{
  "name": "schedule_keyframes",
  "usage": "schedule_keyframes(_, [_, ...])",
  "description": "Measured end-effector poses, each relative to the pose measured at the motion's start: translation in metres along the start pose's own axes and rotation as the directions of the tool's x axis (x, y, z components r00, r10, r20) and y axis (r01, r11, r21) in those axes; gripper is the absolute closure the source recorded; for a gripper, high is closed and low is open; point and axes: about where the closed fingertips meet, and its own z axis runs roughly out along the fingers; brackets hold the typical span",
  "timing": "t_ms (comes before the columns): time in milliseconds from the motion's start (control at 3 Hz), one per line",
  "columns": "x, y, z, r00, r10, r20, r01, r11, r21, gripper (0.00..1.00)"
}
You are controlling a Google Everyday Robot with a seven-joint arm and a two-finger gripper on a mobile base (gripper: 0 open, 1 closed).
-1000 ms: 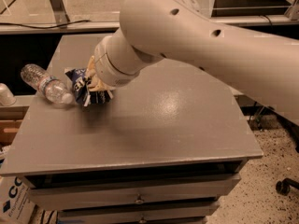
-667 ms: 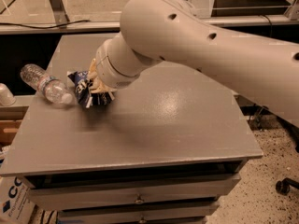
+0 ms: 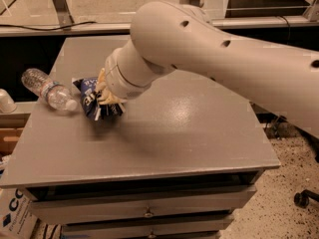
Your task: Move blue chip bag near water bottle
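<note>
Gripper (image 3: 106, 102) opening to let go of the crumpled blue chip bag (image 3: 89, 100), just beside the lying water bottle (image 3: 50, 91)

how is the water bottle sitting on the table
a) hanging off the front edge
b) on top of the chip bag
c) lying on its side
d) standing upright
c: the water bottle lies on its side near the left side of the table, its cap pointing toward the blue chip bag, where the gripper is.
</note>
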Motion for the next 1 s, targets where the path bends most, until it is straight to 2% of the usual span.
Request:
schedule_keyframes(667, [0.0023,0.0050,0.0024,1.000,0.014,0.009,-0.014,0.9998,-0.012,0.15])
schedule_keyframes(1000, [0.0007,0.0059,0.0034,1.000,0.016,0.013,-0.015,0.9998,-0.016,0.00])
